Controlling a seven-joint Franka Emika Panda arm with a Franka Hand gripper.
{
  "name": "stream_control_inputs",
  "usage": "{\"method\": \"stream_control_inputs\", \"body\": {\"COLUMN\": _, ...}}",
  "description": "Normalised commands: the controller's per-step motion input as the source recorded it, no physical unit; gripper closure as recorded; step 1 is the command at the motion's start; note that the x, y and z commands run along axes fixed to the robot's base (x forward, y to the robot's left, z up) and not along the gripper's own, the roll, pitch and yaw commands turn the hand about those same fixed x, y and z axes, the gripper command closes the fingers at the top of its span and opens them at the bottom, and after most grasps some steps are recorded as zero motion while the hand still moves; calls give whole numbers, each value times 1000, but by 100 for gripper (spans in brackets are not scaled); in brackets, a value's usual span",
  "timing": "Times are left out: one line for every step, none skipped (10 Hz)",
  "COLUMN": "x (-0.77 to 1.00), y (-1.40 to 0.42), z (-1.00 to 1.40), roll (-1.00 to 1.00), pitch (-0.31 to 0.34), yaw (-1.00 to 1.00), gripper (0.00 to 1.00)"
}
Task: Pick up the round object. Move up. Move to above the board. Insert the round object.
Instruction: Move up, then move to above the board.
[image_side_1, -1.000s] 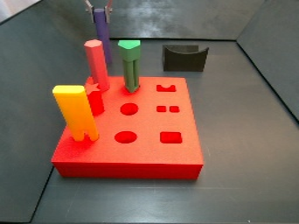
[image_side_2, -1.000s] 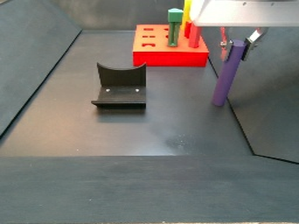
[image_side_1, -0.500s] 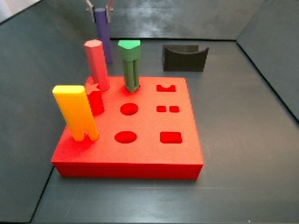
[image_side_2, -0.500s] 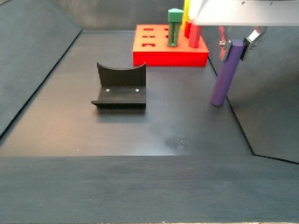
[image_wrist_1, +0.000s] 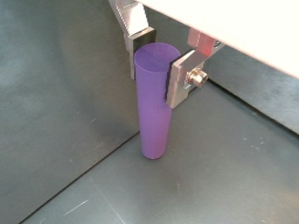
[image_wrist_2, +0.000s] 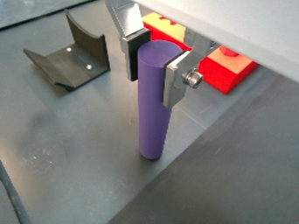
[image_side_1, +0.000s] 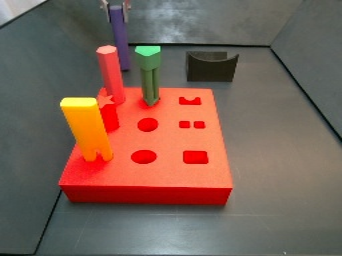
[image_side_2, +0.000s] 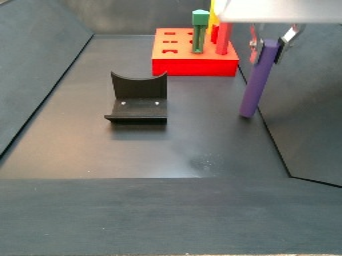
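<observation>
The round object, a tall slim purple peg, stands upright in my gripper. The silver fingers are shut on its top end from both sides, as both wrist views show. Its bottom end is at or just above the dark floor, next to the side wall. The red board with shaped holes lies apart from the peg; in a side view the peg and gripper are behind the board's far corner. The board also shows behind the gripper in a wrist view.
A pinkish-red peg, a green peg and a yellow peg stand in the board. The dark fixture stands on the floor beside the board, also seen in a wrist view. Grey walls enclose the floor.
The gripper and the purple peg have risen slightly; the peg's bottom end sits a little higher in both side views. Nothing else moved.
</observation>
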Motion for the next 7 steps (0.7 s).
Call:
{"method": "stream_control_inputs", "body": {"x": -50, "y": 10, "z": 757, "roll": 6, "pitch": 0, "yaw": 7, "gripper": 100}}
{"method": "stream_control_inputs", "body": {"x": -44, "y": 17, "z": 604, "roll": 28, "pitch": 12, "yaw": 4, "gripper": 100}}
{"method": "stream_control_inputs", "body": {"x": -33, "y": 19, "z": 469, "roll": 45, "pitch": 28, "yaw": 3, "gripper": 100}}
{"method": "stream_control_inputs", "body": {"x": -21, "y": 18, "z": 331, "roll": 59, "pitch": 45, "yaw": 3, "gripper": 100}}
{"method": "stream_control_inputs", "body": {"x": -12, "y": 19, "z": 191, "roll": 69, "pitch": 64, "yaw": 10, "gripper": 100}}
{"method": "stream_control_inputs", "body": {"x": -15, "y": 280, "z": 1000, "roll": -13, "pitch": 183, "yaw": -97, "gripper": 100}}
{"method": "stream_control_inputs", "body": {"x": -17, "y": 279, "z": 1000, "roll": -22, "pitch": 191, "yaw": -92, "gripper": 100}}
